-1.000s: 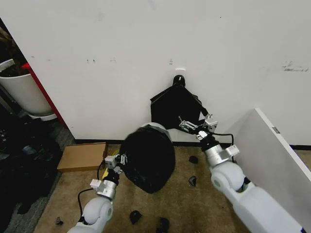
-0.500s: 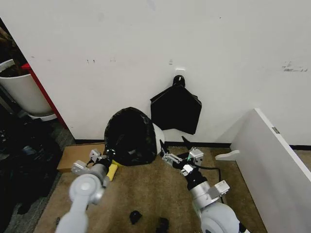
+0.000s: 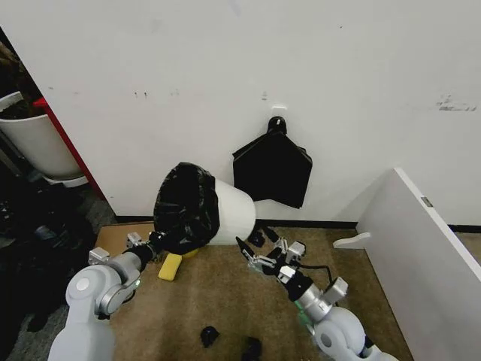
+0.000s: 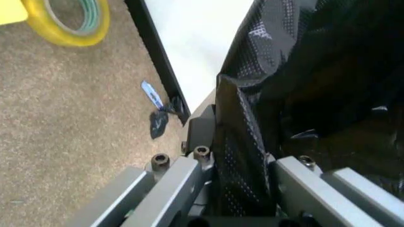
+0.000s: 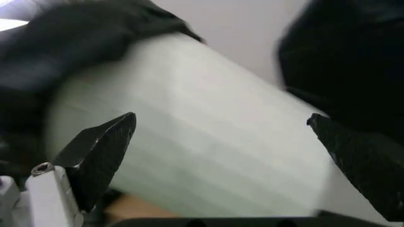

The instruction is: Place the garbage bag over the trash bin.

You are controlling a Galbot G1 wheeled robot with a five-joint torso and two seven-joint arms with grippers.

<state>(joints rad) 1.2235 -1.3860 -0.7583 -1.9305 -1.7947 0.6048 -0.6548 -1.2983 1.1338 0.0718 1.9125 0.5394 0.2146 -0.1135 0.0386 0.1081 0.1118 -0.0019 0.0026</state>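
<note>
The cream-white trash bin (image 3: 231,213) lies tilted against the wall, its mouth turned to the left. The glossy black garbage bag (image 3: 185,207) is stretched over that mouth and the upper rim. My left gripper (image 3: 149,243) sits at the bag's lower left edge. In the left wrist view my left gripper (image 4: 243,189) is shut on a fold of the garbage bag (image 4: 296,71). My right gripper (image 3: 259,253) hangs open just below the bin's base end. In the right wrist view its fingers (image 5: 101,151) stand wide apart with the trash bin (image 5: 202,118) beyond them, not touching it.
A flat black bundle (image 3: 272,169) hangs on the wall behind the bin. A cardboard box (image 3: 111,239) and a yellow object (image 3: 170,266) lie on the carpet at the left. A white panel (image 3: 421,248) leans at the right. Small dark bits (image 3: 209,335) dot the floor.
The bin with the bag has tipped over toward the left. My left wrist has turned with the bag's edge. My right gripper has dropped lower, to beside the bin's base.
</note>
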